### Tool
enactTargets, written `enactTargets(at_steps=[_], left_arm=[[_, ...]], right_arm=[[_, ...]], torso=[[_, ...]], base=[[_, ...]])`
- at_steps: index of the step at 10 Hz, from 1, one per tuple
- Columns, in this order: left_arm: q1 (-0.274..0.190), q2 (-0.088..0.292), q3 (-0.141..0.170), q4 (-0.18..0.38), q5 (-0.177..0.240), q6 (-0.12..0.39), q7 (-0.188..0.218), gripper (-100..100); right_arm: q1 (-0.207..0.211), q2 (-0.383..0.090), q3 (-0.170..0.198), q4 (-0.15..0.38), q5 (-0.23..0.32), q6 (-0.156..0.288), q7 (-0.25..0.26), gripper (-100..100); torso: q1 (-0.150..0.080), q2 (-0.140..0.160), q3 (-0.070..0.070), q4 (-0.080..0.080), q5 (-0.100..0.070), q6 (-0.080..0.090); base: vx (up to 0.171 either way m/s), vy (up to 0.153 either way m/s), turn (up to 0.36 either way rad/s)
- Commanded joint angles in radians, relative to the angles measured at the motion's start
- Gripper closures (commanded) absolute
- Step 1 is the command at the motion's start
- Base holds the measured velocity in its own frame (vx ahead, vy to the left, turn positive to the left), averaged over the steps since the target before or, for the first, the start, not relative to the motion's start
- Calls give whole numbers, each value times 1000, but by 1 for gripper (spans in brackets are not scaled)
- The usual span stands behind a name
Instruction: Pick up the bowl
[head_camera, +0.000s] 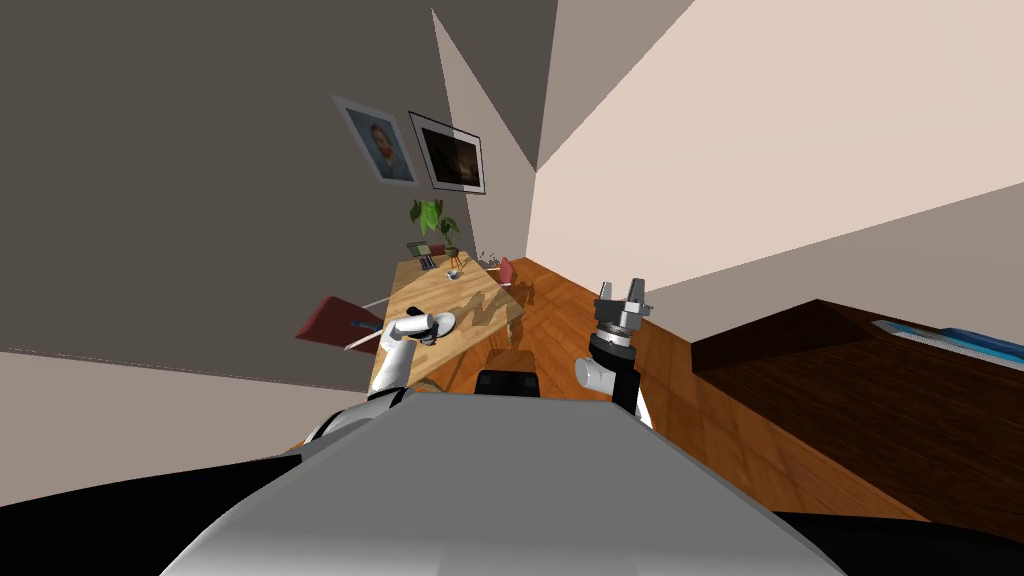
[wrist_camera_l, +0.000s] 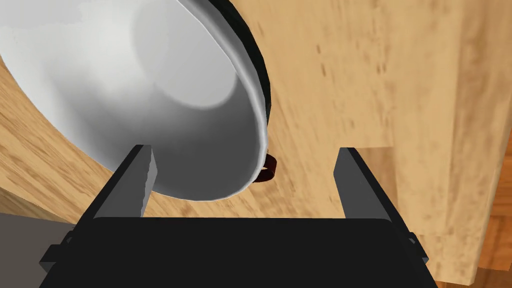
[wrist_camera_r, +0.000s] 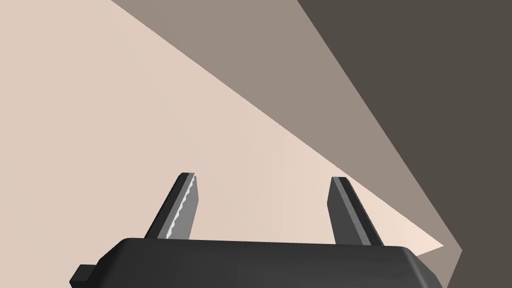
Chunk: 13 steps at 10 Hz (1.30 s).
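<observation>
A white bowl (head_camera: 443, 323) sits near the near left corner of the light wooden table (head_camera: 470, 298). My left arm reaches over it, and my left gripper (head_camera: 427, 331) is at its rim. In the left wrist view the bowl (wrist_camera_l: 125, 75) lies close below the left gripper (wrist_camera_l: 245, 150), which is open. One finger (wrist_camera_l: 140, 180) stands over the bowl's inside, the other finger (wrist_camera_l: 357, 185) over bare table (wrist_camera_l: 350, 75), with the rim between them, untouched. My right gripper (head_camera: 622, 292) is raised over the floor, and in its wrist view this gripper (wrist_camera_r: 262, 182) is open and empty.
A small dark red ring-like thing (wrist_camera_l: 267, 170) peeks from under the bowl's rim. Red chairs (head_camera: 325, 322) (head_camera: 507, 270) flank the table. Small items (head_camera: 452, 272) and a plant (head_camera: 432, 215) are at its far end. A dark wooden counter (head_camera: 850, 380) stands at the right.
</observation>
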Motion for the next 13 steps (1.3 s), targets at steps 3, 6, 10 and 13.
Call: enactTargets(at_steps=[3, 6, 10, 13], left_arm=[[2, -4, -6, 32, -2, -30, 3, -100], [4, -10, -17, 76, -6, -81, 8, -100], [2, -9, -15, 73, -5, -72, 7, 100], [2, -9, -16, 72, -6, -73, 6, 0]], right_arm=[[0, 0, 0, 0, 0, 0, 0, 0], [0, 0, 0, 0, 0, 0, 0, 0], [0, 0, 0, 0, 0, 0, 0, 0], [0, 0, 0, 0, 0, 0, 0, 0]], torso=[[-1, 4, 2, 1, 0, 0], [0, 4, 2, 1, 0, 0], [-1, 4, 3, 2, 0, 0], [-1, 5, 3, 2, 0, 0]], base=[[20, 7, 2], [24, 24, 5], [3, 3, 0], [0, 0, 0]])
